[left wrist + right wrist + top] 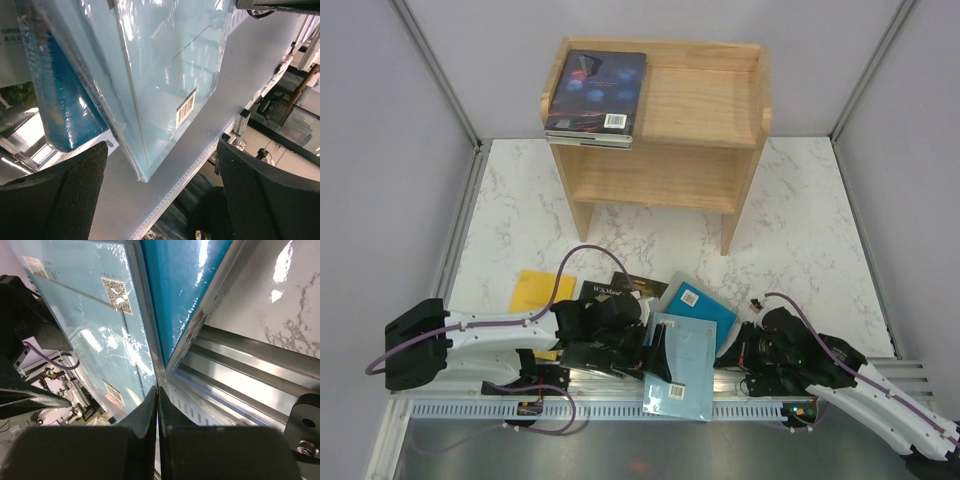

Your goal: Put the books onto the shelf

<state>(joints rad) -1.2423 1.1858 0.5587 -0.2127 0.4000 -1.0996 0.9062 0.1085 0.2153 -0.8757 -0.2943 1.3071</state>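
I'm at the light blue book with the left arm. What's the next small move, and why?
Probably close the left gripper on the light blue book. Its open fingers straddle the book's corner, which overhangs the rail, so there is room beneath. The shut right gripper sits at the book's opposite edge, seemingly bracing it.

The left arm (490,335) and the right arm (880,395) both wear white shells on their long links, with black housings at the joints and wrists. A thin purple cable (582,252) arcs out of each. The left hand (162,200) has broad black fingers (60,195) with a finely dimpled, grainy face. The right hand (157,410) has smooth dark-grey fingertips (142,425) tapering to thin edges. A black bracket (295,415) beside it carries a silver screw (303,448).
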